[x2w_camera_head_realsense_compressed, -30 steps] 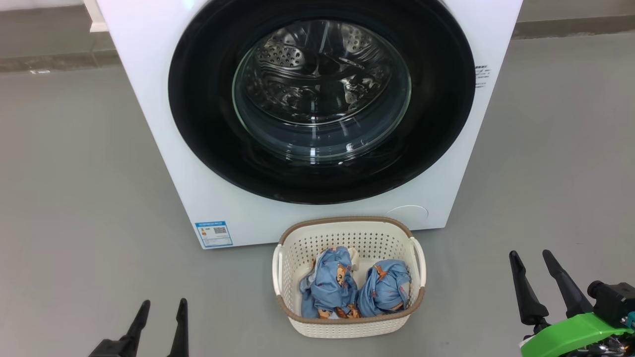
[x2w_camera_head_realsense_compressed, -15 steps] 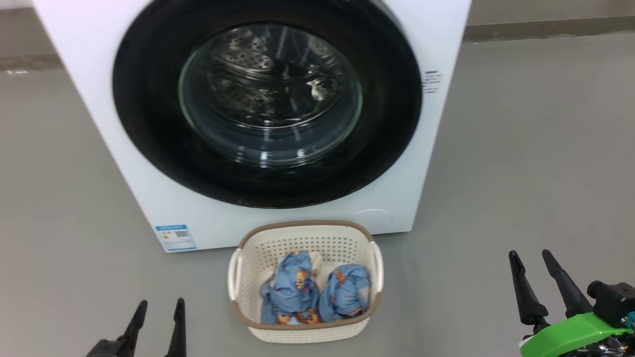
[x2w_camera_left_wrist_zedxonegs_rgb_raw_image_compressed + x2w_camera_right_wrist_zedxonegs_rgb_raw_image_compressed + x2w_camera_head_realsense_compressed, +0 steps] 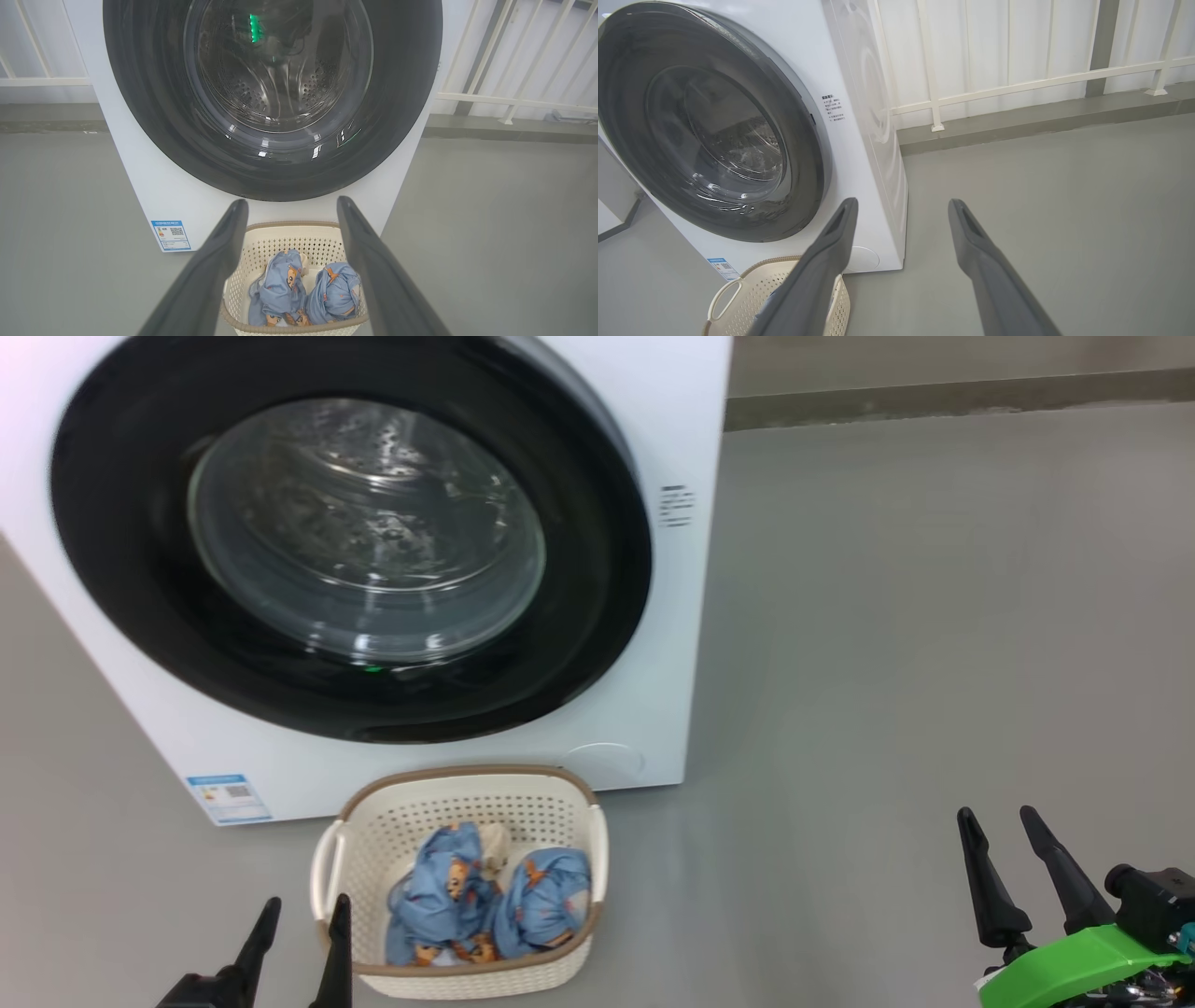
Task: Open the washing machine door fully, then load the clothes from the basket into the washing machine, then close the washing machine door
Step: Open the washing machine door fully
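Observation:
The white washing machine (image 3: 672, 420) stands at the left of the head view, its round black door (image 3: 121, 616) flat against the front. On the floor just before it sits the cream basket (image 3: 457, 793) with two light blue clothes bundles (image 3: 485, 901) inside. My left gripper (image 3: 303, 910) is open beside the basket's left handle, apart from it. My right gripper (image 3: 999, 821) stands open over bare floor far to the right. In the left wrist view the clothes (image 3: 303, 289) lie between the fingers (image 3: 219, 261), below the door (image 3: 140, 116). The right wrist view has the door (image 3: 626, 149) at left and the basket (image 3: 738, 294) low.
Grey floor (image 3: 934, 616) spreads wide to the right of the machine. A white railing (image 3: 1017, 84) on a low kerb runs behind it. A blue label sticker (image 3: 229, 798) marks the machine's lower left corner.
The whole head picture has shifted: machine and basket now sit further left, so the camera has turned to the right. Both grippers keep the same places and stay open.

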{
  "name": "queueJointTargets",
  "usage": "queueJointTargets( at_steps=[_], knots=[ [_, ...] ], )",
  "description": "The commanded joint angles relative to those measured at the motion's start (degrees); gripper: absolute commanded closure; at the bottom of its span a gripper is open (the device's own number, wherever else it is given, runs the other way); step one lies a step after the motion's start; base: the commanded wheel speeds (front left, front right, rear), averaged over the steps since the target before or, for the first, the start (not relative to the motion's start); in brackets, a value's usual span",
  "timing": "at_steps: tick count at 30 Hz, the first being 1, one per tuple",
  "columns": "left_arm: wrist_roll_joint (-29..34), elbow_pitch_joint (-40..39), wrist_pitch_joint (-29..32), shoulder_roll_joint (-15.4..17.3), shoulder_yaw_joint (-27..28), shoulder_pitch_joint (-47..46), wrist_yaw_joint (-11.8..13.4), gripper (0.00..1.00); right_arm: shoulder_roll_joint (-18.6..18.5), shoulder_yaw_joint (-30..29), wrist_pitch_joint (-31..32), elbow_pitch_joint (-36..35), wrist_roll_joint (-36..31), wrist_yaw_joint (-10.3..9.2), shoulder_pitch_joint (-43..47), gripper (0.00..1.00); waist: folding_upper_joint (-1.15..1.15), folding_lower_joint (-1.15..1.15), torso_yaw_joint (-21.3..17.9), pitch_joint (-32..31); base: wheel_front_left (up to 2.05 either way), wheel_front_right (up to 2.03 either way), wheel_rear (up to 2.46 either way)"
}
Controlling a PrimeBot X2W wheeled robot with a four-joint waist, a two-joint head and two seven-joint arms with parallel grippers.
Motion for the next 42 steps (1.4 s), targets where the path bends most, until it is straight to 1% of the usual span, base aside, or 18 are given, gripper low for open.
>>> queueJointTargets(
  at_steps=[1, 10, 20, 21, 22, 24, 25, 28, 31, 36, 39, 42],
  knots=[
    [-0.2, -1.7, -0.6, 0.4, 2.0, -2.6, 0.0, 0.00, -1.1, 0.8, -0.7, -1.4, -0.1, 0.32, -1.1, 0.00, 0.00, 0.00, 0.0, 0.0, 1.14, 1.00, -2.14],
    [-0.3, -1.6, -0.6, 0.3, 1.8, -2.5, -0.3, 0.00, -1.1, 0.6, -0.7, -1.6, 0.0, 0.32, -1.0, 0.00, 0.00, 0.00, 0.0, 0.0, 0.68, 0.68, -1.35],
    [-0.4, -1.2, -0.6, 0.0, 1.6, -2.3, -0.5, 0.00, -1.1, 0.9, -0.7, -1.3, 0.7, 0.32, -1.7, 0.00, 0.00, 0.00, 0.5, 0.3, 0.07, 0.07, -0.13],
    [-0.4, -1.2, -0.6, 0.0, 1.6, -2.3, -0.5, 0.00, -1.1, 1.0, -0.7, -1.3, 1.0, 0.32, -2.0, 0.11, 0.00, 0.00, 0.5, 0.4, 0.00, 0.00, 0.00],
    [-0.4, -1.2, -0.6, 0.0, 1.6, -2.2, -0.5, 0.00, -1.1, 1.3, -0.7, -1.3, 1.6, 0.32, -2.4, 0.47, 0.00, 0.00, 0.5, 0.4, 0.00, 0.00, 0.00],
    [-0.4, -1.4, -0.6, -0.1, 1.6, -2.0, -0.5, 0.00, -1.0, 1.7, -0.7, -1.2, 3.0, 0.32, -3.6, 0.78, 0.00, 0.00, 0.6, 0.6, 0.00, 0.00, 0.00],
    [-0.5, -1.4, -0.6, -0.2, 1.6, -1.9, -0.4, 0.00, -0.9, 1.9, -0.7, -1.2, 4.0, 0.32, -4.3, 1.00, 0.00, 0.00, 0.7, 0.7, 0.00, 0.00, 0.00],
    [-0.7, -1.6, -0.6, -0.5, 1.3, -1.6, -0.3, 0.00, -0.7, 2.8, -0.7, -1.0, 7.1, 0.32, -6.9, 1.00, 0.00, 0.00, 1.0, 1.1, 0.00, 0.00, 0.00],
    [-1.1, -1.8, -0.6, -0.7, 1.0, -1.4, -0.1, 0.00, -0.3, 4.2, -0.7, -0.9, 11.6, 0.32, -10.2, 1.00, 0.00, 0.00, 1.4, 1.5, 0.00, 0.00, 0.00],
    [-1.7, -2.3, -0.6, -0.9, 0.1, -1.7, 0.2, 0.00, -0.3, 6.4, -0.7, -3.3, 23.1, 0.32, -16.2, 1.00, 0.00, 0.00, 2.9, 2.8, 0.00, 0.00, 0.00],
    [-2.0, -2.6, -0.6, -1.0, -0.5, -2.0, 0.4, 0.00, -1.3, 6.8, -0.7, -5.2, 30.2, 0.32, -19.5, 1.00, 0.00, 0.00, 4.0, 3.8, 0.00, 0.00, 0.00],
    [-2.3, -2.7, -0.6, -1.1, -1.4, -2.9, 0.5, 0.00, -2.7, 6.5, -0.7, -5.7, 37.3, 0.32, -22.4, 1.00, 0.00, 0.00, 5.4, 5.4, 0.00, 0.00, 0.00]
  ],
)
